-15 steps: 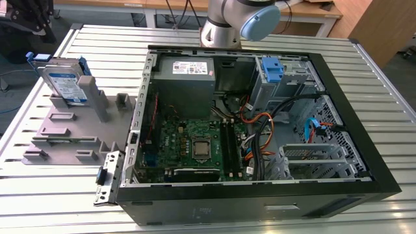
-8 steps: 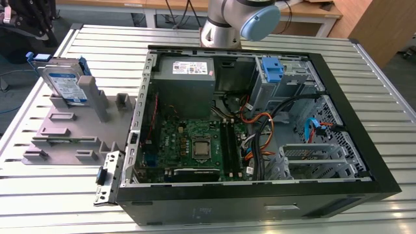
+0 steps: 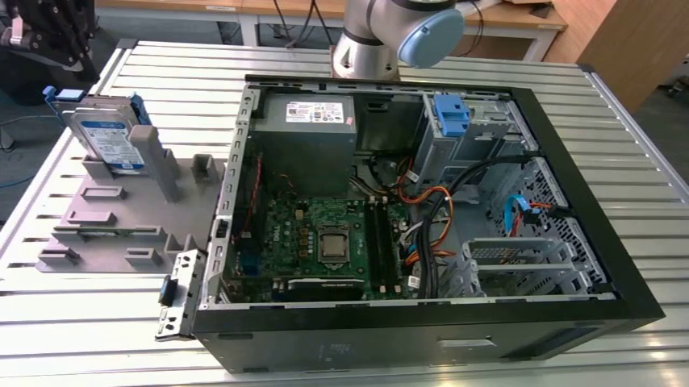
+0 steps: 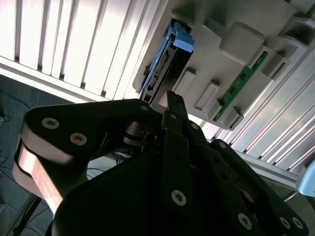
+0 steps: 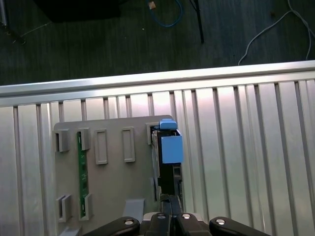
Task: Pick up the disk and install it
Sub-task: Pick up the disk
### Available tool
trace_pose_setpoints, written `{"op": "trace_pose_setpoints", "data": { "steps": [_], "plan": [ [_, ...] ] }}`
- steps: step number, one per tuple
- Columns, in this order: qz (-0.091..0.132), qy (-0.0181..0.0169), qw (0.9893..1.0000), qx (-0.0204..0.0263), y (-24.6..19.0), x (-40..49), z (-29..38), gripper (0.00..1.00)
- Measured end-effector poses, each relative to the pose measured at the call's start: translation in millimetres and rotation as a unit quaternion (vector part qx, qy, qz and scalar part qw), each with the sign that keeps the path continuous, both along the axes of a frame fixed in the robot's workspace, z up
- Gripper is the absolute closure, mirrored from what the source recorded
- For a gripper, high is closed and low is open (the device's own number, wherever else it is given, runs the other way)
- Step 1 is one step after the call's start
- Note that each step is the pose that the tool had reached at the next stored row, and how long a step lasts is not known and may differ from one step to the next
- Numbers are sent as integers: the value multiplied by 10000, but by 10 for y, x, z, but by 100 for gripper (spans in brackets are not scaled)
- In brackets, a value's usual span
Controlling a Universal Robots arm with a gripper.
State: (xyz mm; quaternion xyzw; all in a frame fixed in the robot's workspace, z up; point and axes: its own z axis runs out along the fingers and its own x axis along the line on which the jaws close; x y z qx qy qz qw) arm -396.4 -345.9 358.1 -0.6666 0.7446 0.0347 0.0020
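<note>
Bright, even light from above, with glare on the ribbed metal.

In the exterior view the tabletop (image 3: 183, 60) slats shine pale, and the open computer case (image 3: 377, 347) holds soft shadow inside its walls. In the second wrist view the slats blow out to white strips, and the gripper (image 4: 170, 96) stands against them as a nearly black mass with few highlights. In the first wrist view the floor (image 5: 98, 44) beyond the tabletop's edge lies dim.

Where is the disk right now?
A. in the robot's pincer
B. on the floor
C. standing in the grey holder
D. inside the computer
C: the disk stands upright in a slot of the grey holder on the table, outside the computer case.
</note>
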Motion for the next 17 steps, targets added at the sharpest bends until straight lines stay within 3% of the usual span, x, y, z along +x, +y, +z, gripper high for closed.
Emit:
{"op": "trace_pose_setpoints", "data": {
  "steps": [3, 17],
  "plan": [
    [0, 1, 10000, 0, 0, 0, -52, 89],
    [0, 2, 10000, -1, 0, 0, -79, 89]
  ]
}}
